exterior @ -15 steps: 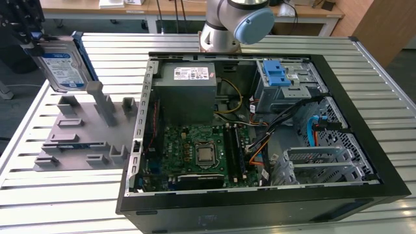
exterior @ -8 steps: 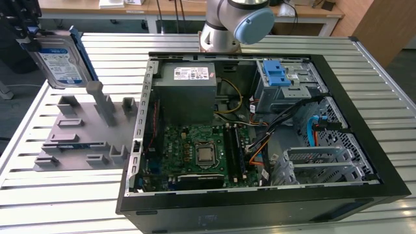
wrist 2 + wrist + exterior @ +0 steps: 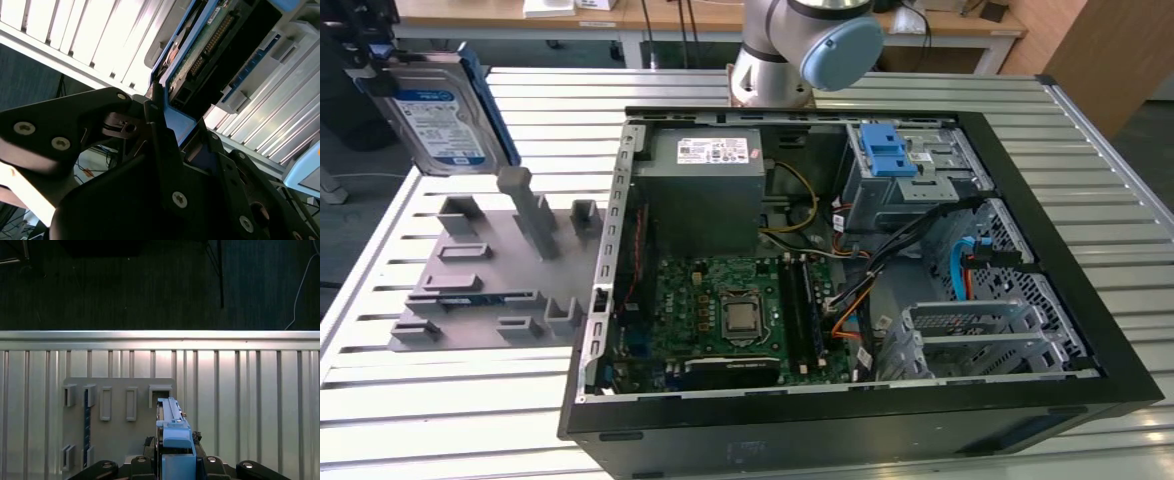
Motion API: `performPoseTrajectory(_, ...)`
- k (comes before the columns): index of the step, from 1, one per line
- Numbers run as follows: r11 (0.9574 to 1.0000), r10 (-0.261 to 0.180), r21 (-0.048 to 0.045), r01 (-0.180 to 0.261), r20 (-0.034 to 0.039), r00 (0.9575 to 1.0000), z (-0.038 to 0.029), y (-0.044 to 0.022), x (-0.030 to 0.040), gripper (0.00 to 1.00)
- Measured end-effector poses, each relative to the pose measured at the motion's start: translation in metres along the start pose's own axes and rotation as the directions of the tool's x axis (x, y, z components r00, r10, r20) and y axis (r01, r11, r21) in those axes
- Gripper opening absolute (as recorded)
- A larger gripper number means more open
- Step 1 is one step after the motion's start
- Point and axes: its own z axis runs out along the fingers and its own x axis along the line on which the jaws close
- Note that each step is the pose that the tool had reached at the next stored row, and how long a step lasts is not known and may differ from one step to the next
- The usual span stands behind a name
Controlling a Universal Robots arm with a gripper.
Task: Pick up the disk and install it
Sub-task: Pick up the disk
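Note:
The disk point(image 3: 440, 115), silver with a blue-and-white label and blue side rails, hangs upright at the exterior view's far left, above the far end of the grey holder plate point(image 3: 480, 285). My gripper point(image 3: 380, 70) is shut on its upper edge. In the second wrist view the black fingers point(image 3: 155, 125) clamp the blue rail, and the disk's green circuit side point(image 3: 210, 45) shows beyond them. In the first wrist view the disk point(image 3: 172, 427) is seen edge-on over the holder plate point(image 3: 120, 440), gripped by the gripper point(image 3: 175, 462).
An open computer case point(image 3: 1067, 330) lies on the slatted metal table point(image 3: 454, 420), right of the holder plate. Inside are a grey power supply point(image 3: 707, 175), a motherboard point(image 3: 734, 310) and a metal drive cage with two blue tabs point(image 3: 887, 150). The arm's base point(image 3: 787, 50) stands behind the case.

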Motion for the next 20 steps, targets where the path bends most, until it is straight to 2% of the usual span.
performPoseTrajectory(20,1.0000,0.000,0.0001,0.000,0.0000,1.0000,-0.0110,0.0002,-0.0001,0.36)
